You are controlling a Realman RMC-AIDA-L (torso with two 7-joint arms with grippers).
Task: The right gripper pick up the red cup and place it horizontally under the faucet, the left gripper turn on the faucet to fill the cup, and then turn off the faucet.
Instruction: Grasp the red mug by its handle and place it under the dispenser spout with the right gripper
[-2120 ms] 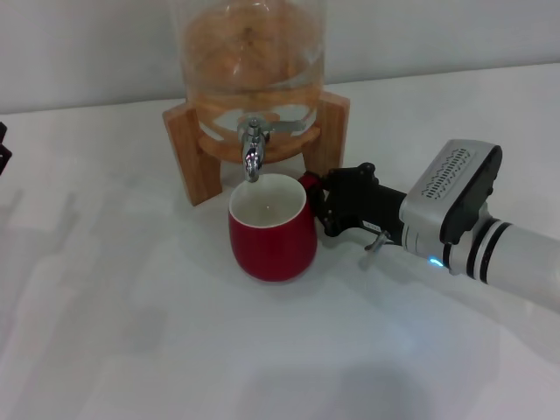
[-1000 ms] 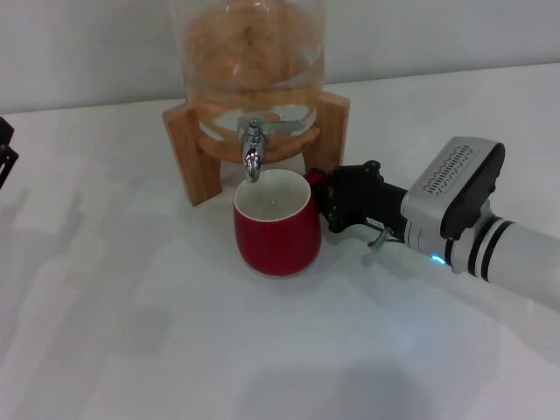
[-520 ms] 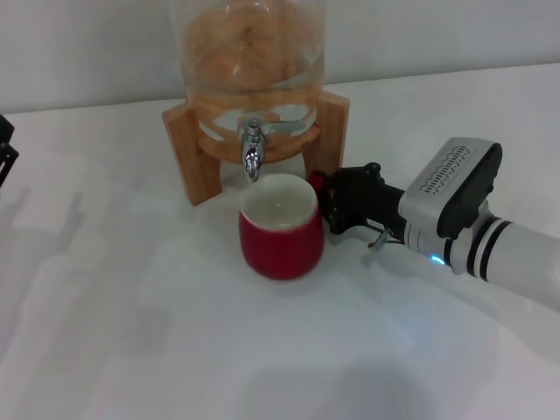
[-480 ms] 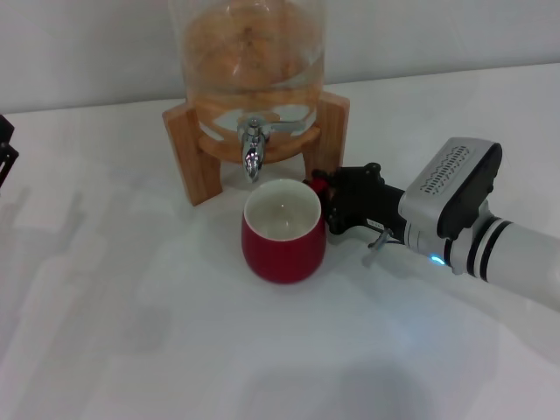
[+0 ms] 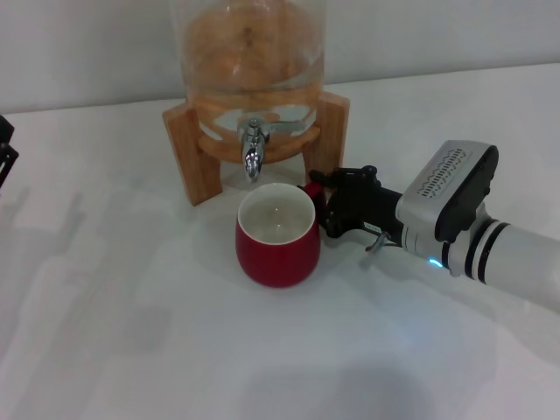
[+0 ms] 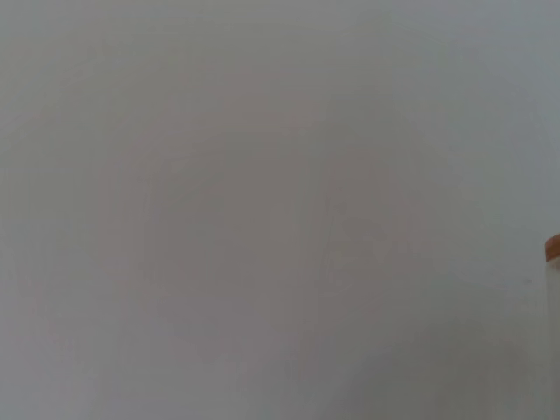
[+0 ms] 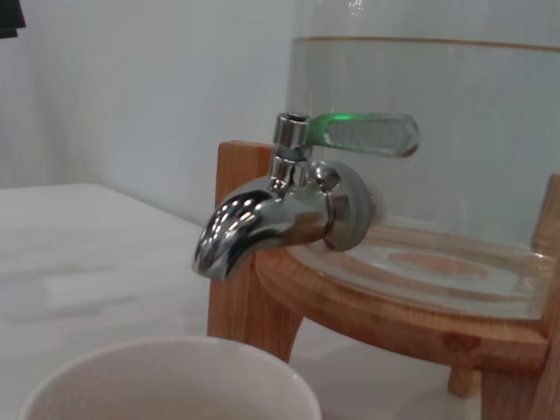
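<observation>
One red cup [image 5: 276, 234] stands below the faucet [image 5: 253, 149]; the right claw [image 5: 322, 203] pinches its handle.

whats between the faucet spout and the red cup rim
Nothing: in the right wrist view, bare air separates the faucet spout from the red cup rim; no water is running.

You've got a dark-red cup [image 5: 276, 248] w/ white inside, on a white table [image 5: 131, 332]. Faucet [image 5: 253, 150] is shiny chrome; its lever reads clear w/ a green tint in the right wrist view. Wooden stand [image 5: 186, 157] is light brown; glass jar [image 5: 249, 52] above looks clear w/ orange-brown tone. Right gripper [image 5: 325, 208]: black claw, silver-grey vented housing, blue light, white arm w/ black rings. Left gripper [image 5: 4, 149]: only a black bit at frame edge.
</observation>
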